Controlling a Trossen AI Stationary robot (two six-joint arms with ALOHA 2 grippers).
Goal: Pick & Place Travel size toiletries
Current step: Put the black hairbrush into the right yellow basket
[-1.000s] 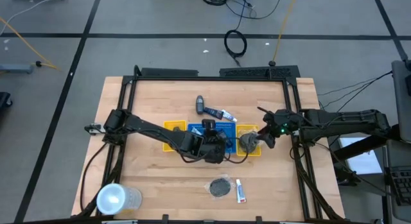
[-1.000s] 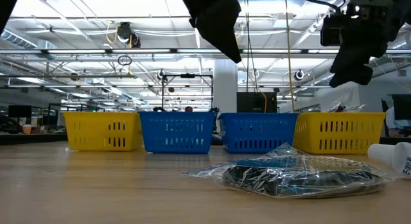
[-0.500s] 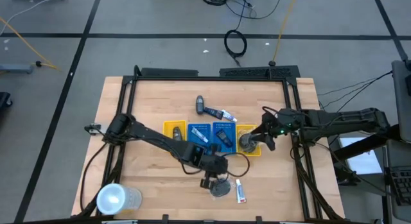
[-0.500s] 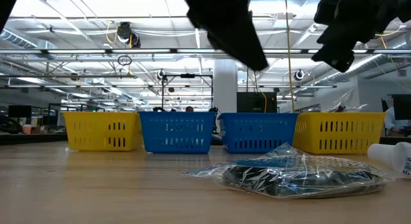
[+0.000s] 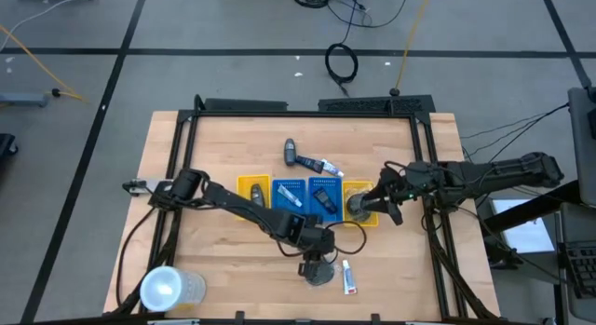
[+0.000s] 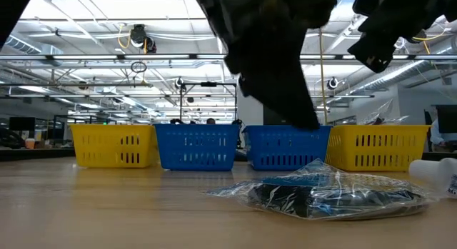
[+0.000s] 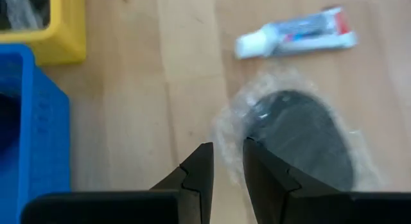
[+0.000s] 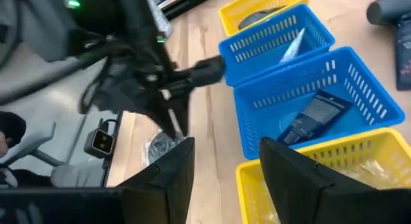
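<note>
A dark round mesh puff in clear wrap [image 5: 321, 272] [image 7: 302, 144] [image 6: 328, 192] lies flat on the table near its near edge. A white tube with a red end [image 5: 349, 277] [image 7: 295, 34] lies beside it. My left gripper [image 5: 315, 260] [image 7: 227, 163] hangs just above the puff's wrap, fingers pointing down and a narrow gap apart, touching nothing. My right gripper [image 5: 380, 202] [image 8: 228, 166] is open above the right yellow tray [image 5: 360, 202]. A dark bottle [image 5: 291, 153] and another tube [image 5: 323, 165] lie beyond the trays.
Four slotted trays stand in a row mid-table: yellow [image 5: 250, 188], blue [image 5: 286, 193], blue [image 5: 322, 195], yellow. Toiletries lie inside them [image 8: 318, 115]. A large clear cup [image 5: 169, 288] lies at the near left corner. Bare wood lies left of the puff.
My left gripper has swung from above the trays toward the table's near edge and come down over the wrapped puff. My right gripper has stayed over the right yellow tray, shifting only slightly.
</note>
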